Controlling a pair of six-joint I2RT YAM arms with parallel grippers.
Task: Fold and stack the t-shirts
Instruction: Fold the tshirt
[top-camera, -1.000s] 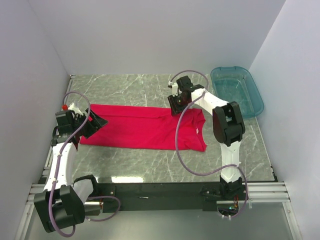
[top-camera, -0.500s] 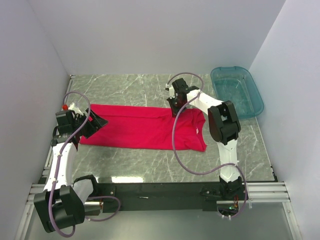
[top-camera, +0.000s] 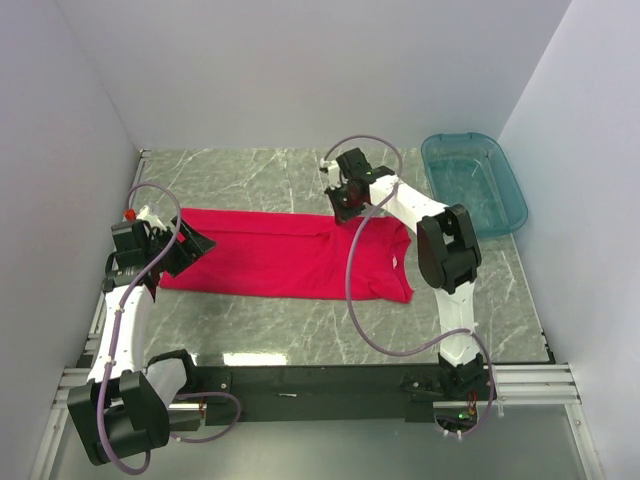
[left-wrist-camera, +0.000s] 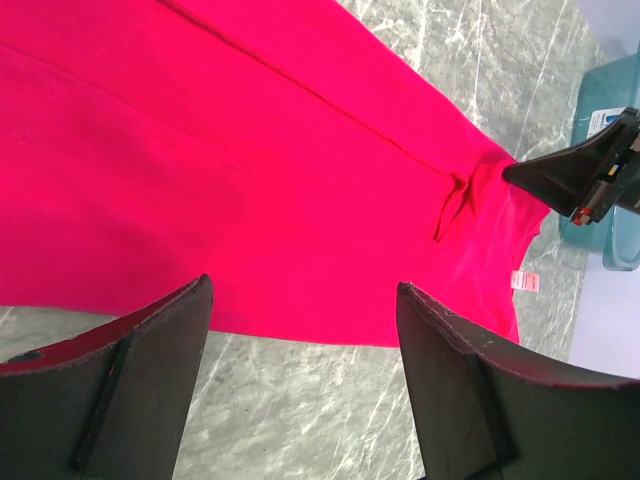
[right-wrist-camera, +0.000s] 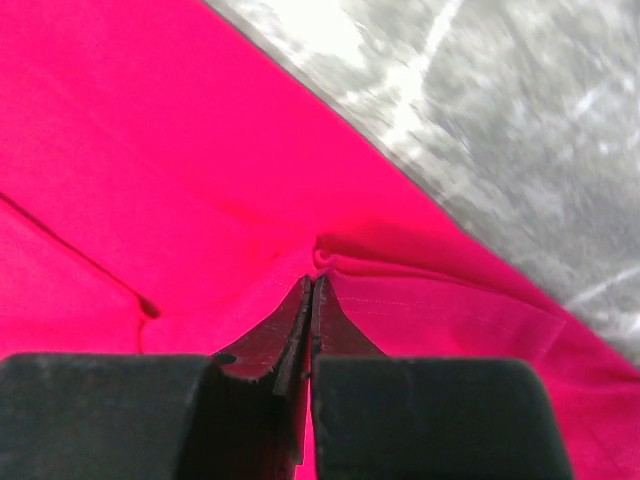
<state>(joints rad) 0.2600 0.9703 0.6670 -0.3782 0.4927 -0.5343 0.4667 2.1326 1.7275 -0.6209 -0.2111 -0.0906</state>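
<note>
The red t-shirt (top-camera: 280, 255) lies flat along the table, folded into a long strip, with its white neck label (top-camera: 397, 262) near the right end. My right gripper (top-camera: 345, 205) is at the shirt's far edge, right of the middle. In the right wrist view its jaws (right-wrist-camera: 312, 280) are pressed together on a puckered fold of the red fabric (right-wrist-camera: 150, 150). My left gripper (top-camera: 195, 243) is open and empty over the shirt's left end. In the left wrist view its fingers (left-wrist-camera: 302, 290) straddle the shirt's (left-wrist-camera: 250, 180) near edge.
A teal plastic bin (top-camera: 475, 180) stands at the back right of the marble table (top-camera: 300, 330). White walls close in the left, back and right sides. The right gripper's fingers show in the left wrist view (left-wrist-camera: 590, 170).
My right gripper has moved left and a little farther back along the shirt's far edge, and is now shut. The left arm has not moved.
</note>
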